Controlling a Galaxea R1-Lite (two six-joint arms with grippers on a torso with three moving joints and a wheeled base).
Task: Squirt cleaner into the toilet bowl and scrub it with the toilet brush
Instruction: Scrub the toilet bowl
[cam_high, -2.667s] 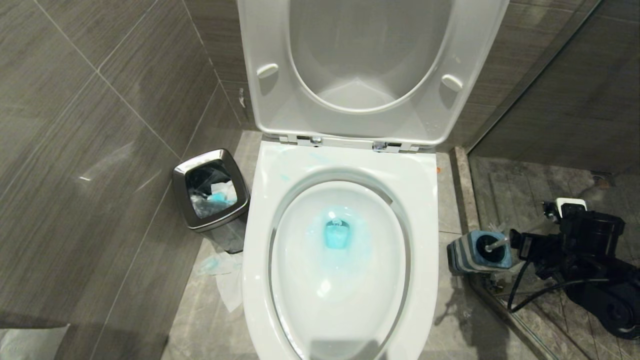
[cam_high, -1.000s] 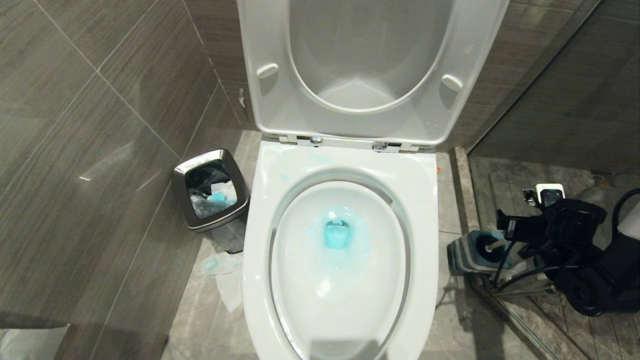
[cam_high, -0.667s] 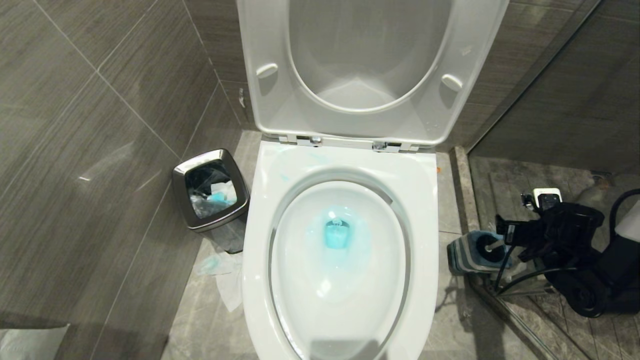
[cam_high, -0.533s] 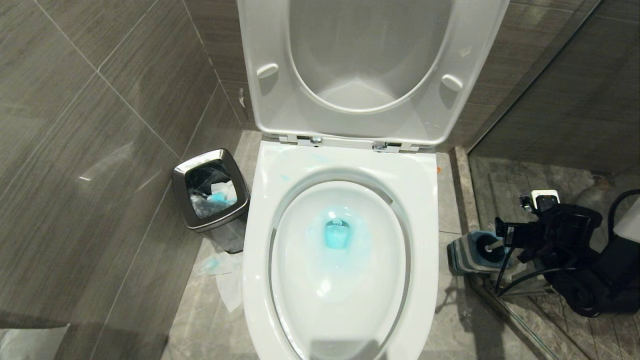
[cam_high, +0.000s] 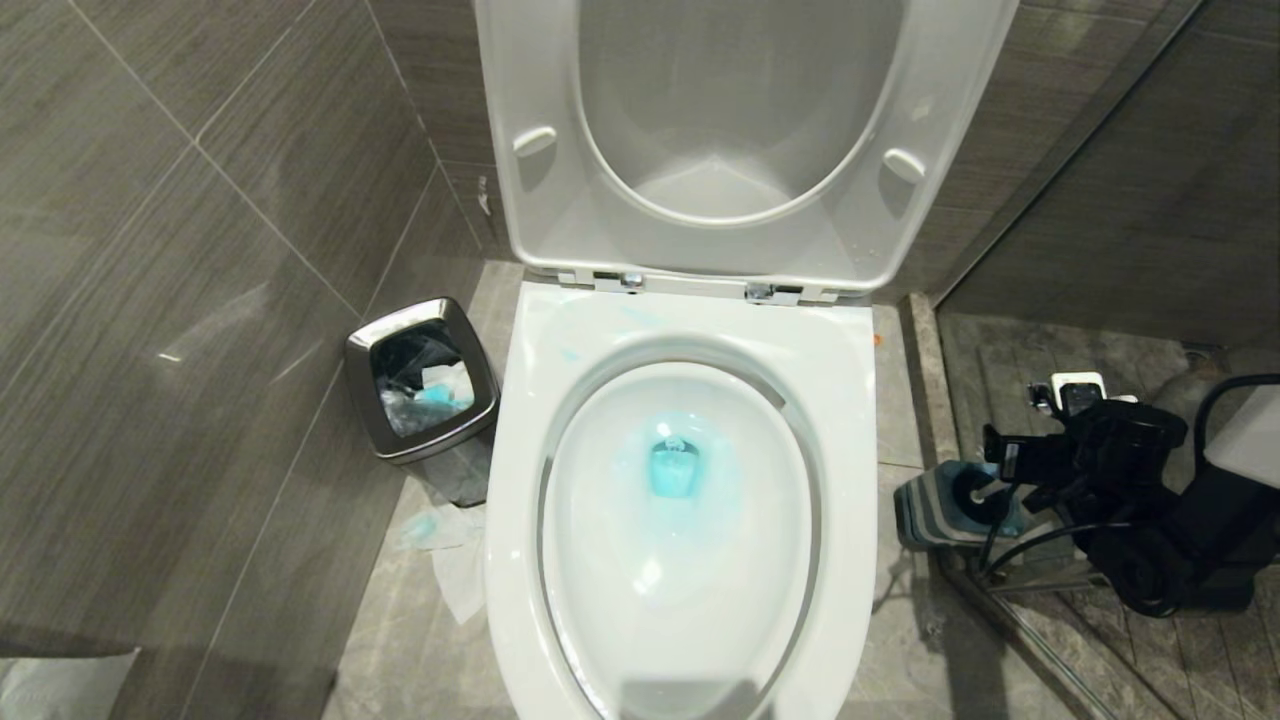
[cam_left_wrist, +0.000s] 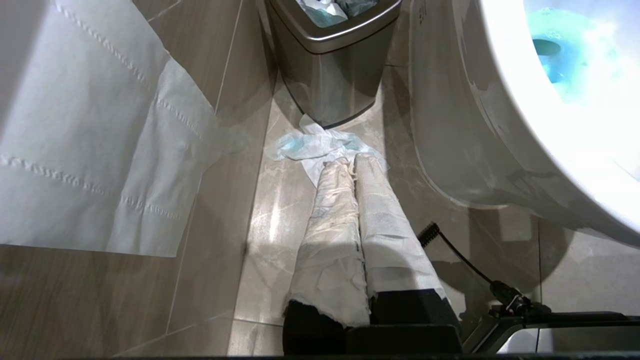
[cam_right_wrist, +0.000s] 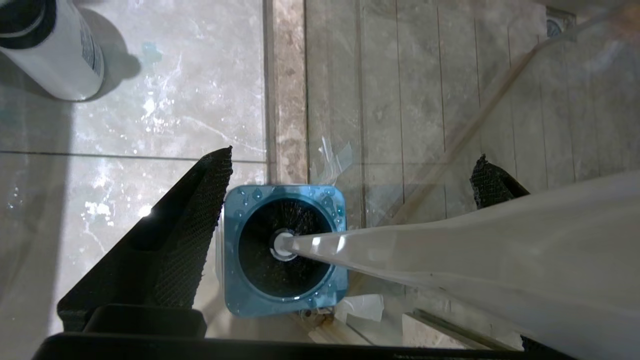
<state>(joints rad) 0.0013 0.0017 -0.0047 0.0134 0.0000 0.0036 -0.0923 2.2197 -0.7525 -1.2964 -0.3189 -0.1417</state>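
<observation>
White-handled toilet brush (cam_right_wrist: 450, 265) with black bristles: standing in squat blue holder (cam_right_wrist: 285, 250) on the floor, right of the glossy white toilet bowl (cam_high: 850, 400). Turquoise cleaner (cam_high: 675, 470) pooled in the bowl's water. Right gripper (cam_right_wrist: 350, 215): directly above holder, jaws spread wide, straddling the handle. Left gripper (cam_left_wrist: 354, 165): closed, empty, paper-wrapped fingers well above the floor, short of the steel waste bin (cam_left_wrist: 330, 65).

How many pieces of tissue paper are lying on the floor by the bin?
1 crumpled, blue-stained clump of tissue paper lies on the floor in front of the steel bin, left of the toilet bowl. It may be several sheets bunched together; more may be hidden.
</observation>
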